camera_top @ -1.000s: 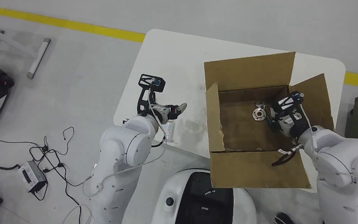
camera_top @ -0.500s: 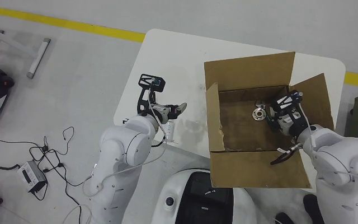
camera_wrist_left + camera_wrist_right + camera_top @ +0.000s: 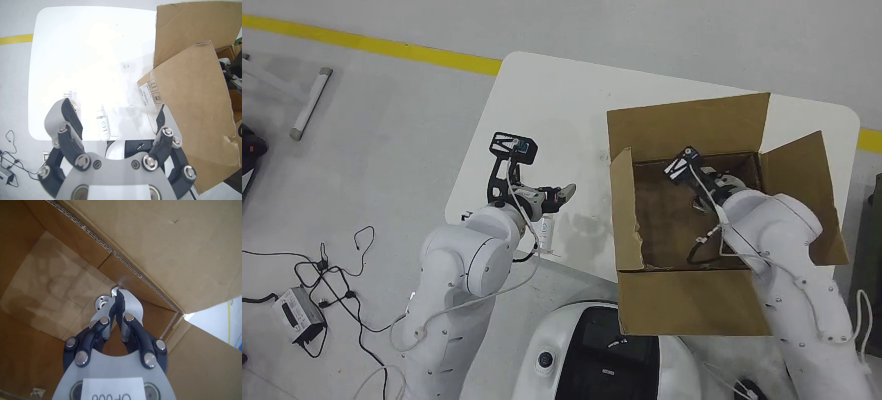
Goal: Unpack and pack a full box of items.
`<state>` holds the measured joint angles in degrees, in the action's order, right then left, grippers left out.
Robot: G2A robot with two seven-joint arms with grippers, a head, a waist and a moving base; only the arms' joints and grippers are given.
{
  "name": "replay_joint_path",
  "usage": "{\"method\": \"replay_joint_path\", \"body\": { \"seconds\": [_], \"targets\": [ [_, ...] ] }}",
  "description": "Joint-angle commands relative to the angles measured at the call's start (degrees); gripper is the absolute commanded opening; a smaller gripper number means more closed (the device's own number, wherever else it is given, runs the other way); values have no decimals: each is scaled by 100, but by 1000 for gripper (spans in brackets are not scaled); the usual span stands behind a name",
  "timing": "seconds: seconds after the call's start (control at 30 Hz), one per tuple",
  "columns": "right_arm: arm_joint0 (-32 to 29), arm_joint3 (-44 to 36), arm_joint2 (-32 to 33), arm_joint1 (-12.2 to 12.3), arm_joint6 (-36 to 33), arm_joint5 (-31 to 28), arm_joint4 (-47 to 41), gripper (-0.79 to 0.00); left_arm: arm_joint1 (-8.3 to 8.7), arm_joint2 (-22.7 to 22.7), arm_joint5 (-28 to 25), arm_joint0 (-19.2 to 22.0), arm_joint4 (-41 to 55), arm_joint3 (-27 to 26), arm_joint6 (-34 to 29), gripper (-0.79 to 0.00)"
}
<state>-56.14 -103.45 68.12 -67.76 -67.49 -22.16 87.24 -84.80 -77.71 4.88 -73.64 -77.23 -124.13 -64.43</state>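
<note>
An open cardboard box (image 3: 642, 280) stands on the right half of the white table (image 3: 552, 110). My right gripper (image 3: 116, 293) reaches down inside the box (image 3: 151, 237), shut, with its tips by the back wall. The tips touch a round metal flange part (image 3: 100, 302) on the box floor; I cannot tell whether they grip it. My left gripper (image 3: 113, 108) hangs open over the table's near edge, left of the box (image 3: 189, 104), nothing between its fingers. Below it a small spray bottle (image 3: 103, 125) lies on the table, and a clear water bottle (image 3: 70, 94) is partly hidden behind one finger.
The box flaps (image 3: 687, 125) stand spread outward on all sides. Cables and a power adapter (image 3: 297, 310) lie on the floor to the left. A yellow line (image 3: 372, 45) runs across the floor behind the table.
My right arm has swung from the box's right side towards its middle, the wrist now over the far part of the box. The left arm has not moved.
</note>
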Motion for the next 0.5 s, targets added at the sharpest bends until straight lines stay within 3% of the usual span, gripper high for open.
{"method": "replay_joint_path", "body": {
  "seconds": [0.0,0.13,0.47],
  "targets": [
    [172,225,-94,-24,-116,-65,-93,-785,0,0,0,0,0,0,0,0],
    [354,554,-143,-46,-241,-159,-236,-785,0,0,0,0,0,0,0,0],
    [312,846,-55,-27,-415,-343,-433,-653,0,0,0,0,0,0,0,0]
  ]
}}
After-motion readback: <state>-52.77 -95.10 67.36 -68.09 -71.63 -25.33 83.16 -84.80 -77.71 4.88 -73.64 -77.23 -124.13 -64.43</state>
